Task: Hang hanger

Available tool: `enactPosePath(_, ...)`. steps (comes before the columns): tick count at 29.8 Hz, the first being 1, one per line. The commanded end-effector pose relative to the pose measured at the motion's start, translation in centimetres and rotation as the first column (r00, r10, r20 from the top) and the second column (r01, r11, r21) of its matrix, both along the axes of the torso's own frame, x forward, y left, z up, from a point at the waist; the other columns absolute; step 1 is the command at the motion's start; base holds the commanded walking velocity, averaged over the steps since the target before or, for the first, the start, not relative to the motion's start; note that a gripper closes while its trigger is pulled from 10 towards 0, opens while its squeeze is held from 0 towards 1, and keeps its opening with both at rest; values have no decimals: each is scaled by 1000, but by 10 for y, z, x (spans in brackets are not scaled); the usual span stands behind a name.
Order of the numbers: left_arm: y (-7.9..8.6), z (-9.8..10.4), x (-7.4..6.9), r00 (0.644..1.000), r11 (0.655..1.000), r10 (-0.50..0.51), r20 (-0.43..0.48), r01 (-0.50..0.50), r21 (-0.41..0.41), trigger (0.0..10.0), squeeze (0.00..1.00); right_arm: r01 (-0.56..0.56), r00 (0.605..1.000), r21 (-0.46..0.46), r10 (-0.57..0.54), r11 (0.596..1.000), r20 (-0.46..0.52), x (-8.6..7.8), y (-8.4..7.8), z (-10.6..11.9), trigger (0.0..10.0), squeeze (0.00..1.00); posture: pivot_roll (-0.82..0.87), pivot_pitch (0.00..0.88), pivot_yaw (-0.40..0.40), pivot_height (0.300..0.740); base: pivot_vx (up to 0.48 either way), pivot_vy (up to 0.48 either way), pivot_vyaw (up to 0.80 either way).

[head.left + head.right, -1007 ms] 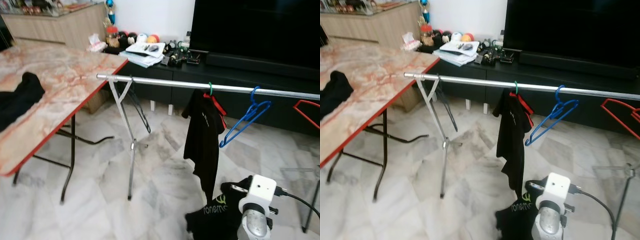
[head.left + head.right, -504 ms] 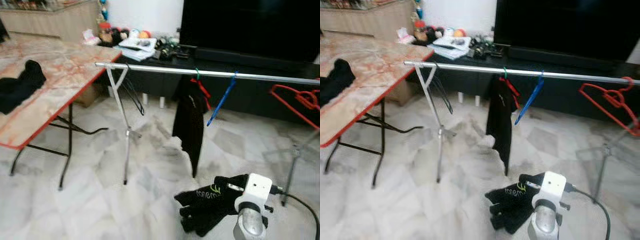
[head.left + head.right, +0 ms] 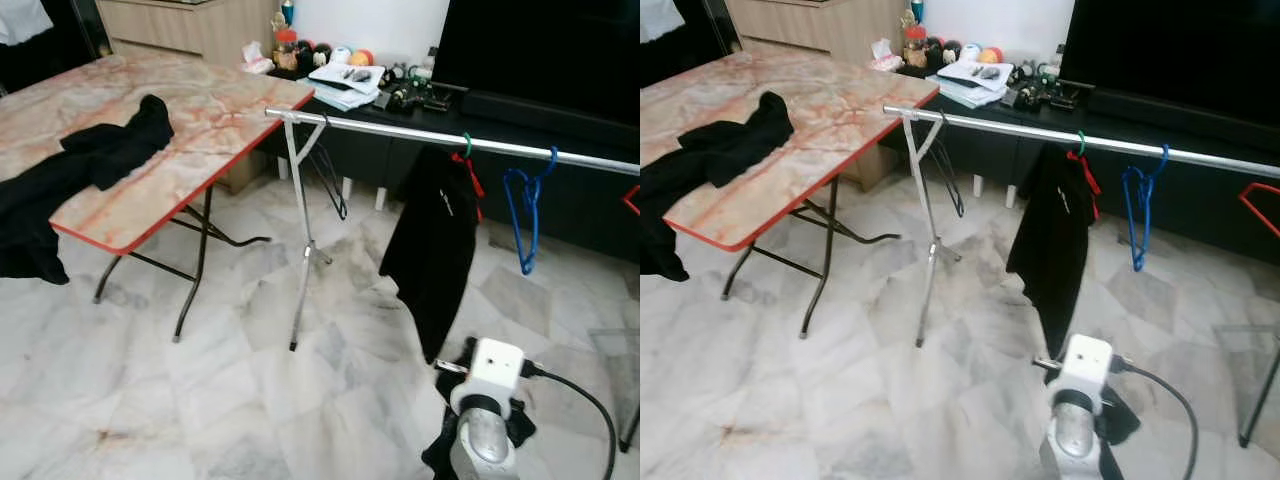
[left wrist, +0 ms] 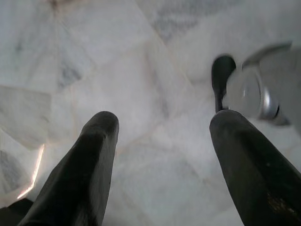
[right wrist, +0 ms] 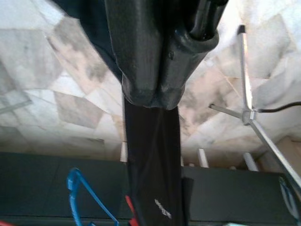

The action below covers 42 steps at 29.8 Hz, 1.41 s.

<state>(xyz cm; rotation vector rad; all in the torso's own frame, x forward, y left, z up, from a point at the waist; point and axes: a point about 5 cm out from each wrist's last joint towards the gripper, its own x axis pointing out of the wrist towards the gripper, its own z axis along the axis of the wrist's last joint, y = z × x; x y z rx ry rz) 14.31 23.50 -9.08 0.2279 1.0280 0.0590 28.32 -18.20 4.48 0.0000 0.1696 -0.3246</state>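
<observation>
- Your head camera has swung since a moment ago: more of the marble-patterned, red-edged folding surface [image 3: 190, 110] now shows, and the long silver clothes rail [image 3: 400, 133] sits further to your right. That is the robot turning, not the rail moving.
- The blue plastic hanger [image 3: 527, 205], which was tilted out sideways a second ago, now hangs straight down from the rail, just beside the black shirt on its green-hooked red hanger [image 3: 440, 240].
- The dark bundled garment [image 3: 520, 430] carried at the right gripper [image 5: 150, 96] was spread out ahead of the wrist; now it is tucked close beneath it. Nothing has been added to the rail, so the hanging is not yet done.
- The hanger you need to hang cannot be made out; it is most likely inside that bundle.
- The right arm [image 3: 485, 400] stays low, well below the rail, wrist pointing toward it. Its jaws are pressed together, apparently gripping the bundle.
- The left gripper [image 4: 164, 117] points down at the marble floor [image 4: 141, 61], jaws spread wide, holding nothing.
- You probably need to raise the right arm to rail height first.
</observation>
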Motion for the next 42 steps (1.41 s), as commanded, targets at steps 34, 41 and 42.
enactPosePath(34, -2, -3, -7, 999, 1000, -6, -33, 6, -7, 10000, 0, 18, 1000, -4, -18, 1000, -8, -1, -10, -1, 10000, 0, 54, 63, -14, 740, 0, 356, 0)
enactPosePath(41, -2, -4, -8, 999, 1000, -11, -37, 11, -6, 10000, 0, 16, 1000, -3, -16, 1000, -4, 0, -9, -1, 10000, 0, 51, 54, -14, 740, 0, 395, 0)
enactPosePath(42, -2, -4, -8, 999, 1000, -11, -38, 11, -6, 10000, 0, 15, 1000, -3, -15, 1000, -4, 0, -9, 0, 10000, 0, 51, 53, -14, 740, 0, 398, 0)
